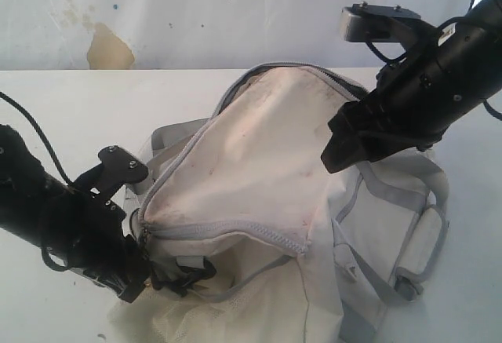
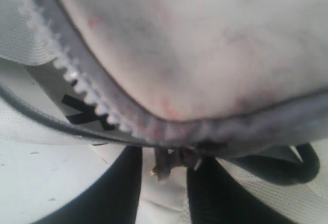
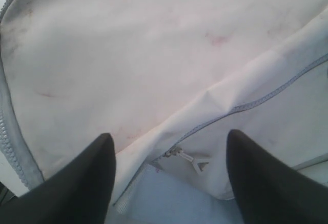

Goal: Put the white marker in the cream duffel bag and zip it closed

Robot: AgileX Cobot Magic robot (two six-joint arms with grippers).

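Observation:
The cream duffel bag [image 1: 251, 147] lies in the middle of the white table, its stained top panel bulging upward. A grey zipper [image 1: 235, 229] runs along its near side. My left gripper [image 1: 169, 276] is at the bag's near left corner. In the left wrist view its black fingers [image 2: 118, 193] stand apart on either side of a small dark zipper pull [image 2: 166, 165] hanging under the bag's edge [image 2: 205, 39]. My right gripper [image 1: 341, 155] hovers wide open over the bag's right side, holding nothing. Between its fingertips [image 3: 169, 134] lies cream fabric [image 3: 128, 44] and a pale zipper pull [image 3: 187, 157]. The white marker is out of view.
Grey straps [image 1: 423, 202] and a padded handle trail off the bag's right side. A black buckle [image 1: 188, 271] sits beside the left gripper. The white table [image 1: 70, 115] ends at a wall with a peeled patch [image 1: 108, 49].

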